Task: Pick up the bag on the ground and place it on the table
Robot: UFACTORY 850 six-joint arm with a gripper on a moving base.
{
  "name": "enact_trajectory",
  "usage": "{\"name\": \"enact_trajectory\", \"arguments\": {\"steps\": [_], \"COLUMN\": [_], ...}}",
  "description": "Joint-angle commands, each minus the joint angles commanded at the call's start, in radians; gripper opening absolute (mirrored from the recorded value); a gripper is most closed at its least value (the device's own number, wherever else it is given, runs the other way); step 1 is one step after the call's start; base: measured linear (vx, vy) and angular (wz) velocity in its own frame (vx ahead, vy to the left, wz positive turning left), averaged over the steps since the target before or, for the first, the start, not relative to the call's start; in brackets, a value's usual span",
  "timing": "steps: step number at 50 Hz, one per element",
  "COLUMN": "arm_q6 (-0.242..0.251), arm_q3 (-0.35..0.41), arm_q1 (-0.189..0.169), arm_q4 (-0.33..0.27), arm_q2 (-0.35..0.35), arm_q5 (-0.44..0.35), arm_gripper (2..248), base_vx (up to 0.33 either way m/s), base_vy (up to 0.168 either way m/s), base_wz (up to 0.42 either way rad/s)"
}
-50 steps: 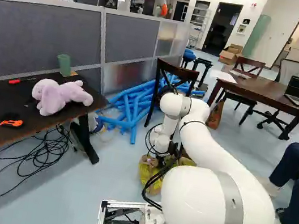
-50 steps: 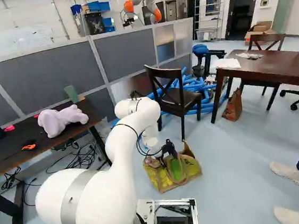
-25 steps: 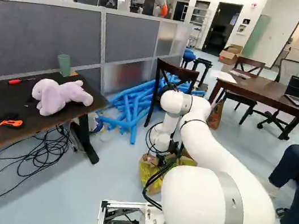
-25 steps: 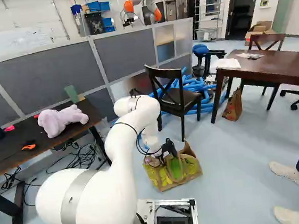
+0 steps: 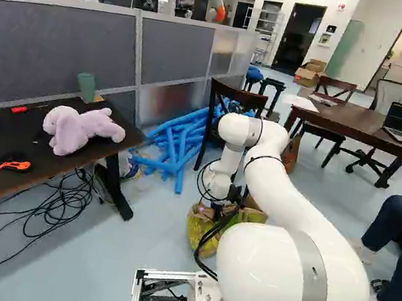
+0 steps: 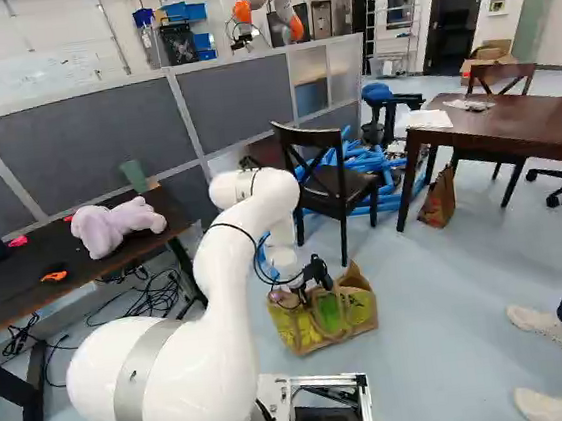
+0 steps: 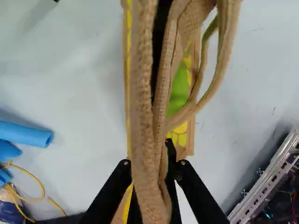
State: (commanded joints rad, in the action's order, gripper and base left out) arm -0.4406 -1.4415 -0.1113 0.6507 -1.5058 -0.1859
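Observation:
My gripper [image 6: 316,273] is above the yellow, green and tan bag [image 6: 360,308] in the right base view. In the wrist view, tan woven straps [image 7: 143,93] run up between the fingers of my gripper [image 7: 153,165], which is shut on them and partly covered by them. Another handle loop hangs loose beside it. The bag stays upright; its gap to the floor is hard to judge. The left base view shows the bag [image 5: 197,231] partly behind the arm. A black table [image 5: 13,142] stands at the left, a brown table [image 6: 514,133] at the right.
A lilac plush toy [image 5: 81,129], a green cup [image 5: 86,87] and an orange cutter [image 5: 15,164] lie or stand on the black table. A dark chair [image 6: 328,180] is beyond the bag, near blue tubes [image 5: 179,143]. Cables [image 5: 61,200] trail below. Another robot [image 6: 268,6] is behind the partition.
The arm has risen slightly, and the bag has shifted up a little with it, tilting slightly in the right base view. The base has not moved.

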Motion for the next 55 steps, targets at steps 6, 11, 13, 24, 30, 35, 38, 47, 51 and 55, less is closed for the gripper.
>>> {"name": "enact_trajectory", "arguments": {"steps": [6,11,13,24,30,35,38,47,51,55], "arm_q6": [0.000,0.000,0.000,0.000,0.000,0.000,0.000,0.000,0.000,0.000], "arm_q3": [0.022,0.040,0.048,0.103,0.139,0.171,0.190,0.246,0.270,0.295], "arm_q1": [0.000,0.001,0.001,0.016,0.031,0.047,0.057,0.088,0.103,0.118], "arm_q4": [0.000,0.000,0.000,0.000,0.000,0.000,0.000,0.000,0.000,0.000], "arm_q2": [0.023,0.042,0.050,0.096,0.123,0.145,0.159,0.199,0.217,0.235], "arm_q5": [0.012,0.020,0.021,0.023,0.023,0.023,0.023,0.023,0.023,0.023], "arm_gripper": [35,35,35,35,35,35,35,35,35,35], "base_vx": [0.000,0.000,0.000,0.000,0.000,0.000,0.000,0.000,0.000,0.000], "base_vy": [0.000,0.000,0.000,0.000,0.000,0.000,0.000,0.000,0.000,0.000], "base_wz": [0.000,0.000,0.000,0.000,0.000,0.000,0.000,0.000,0.000,0.000]}}
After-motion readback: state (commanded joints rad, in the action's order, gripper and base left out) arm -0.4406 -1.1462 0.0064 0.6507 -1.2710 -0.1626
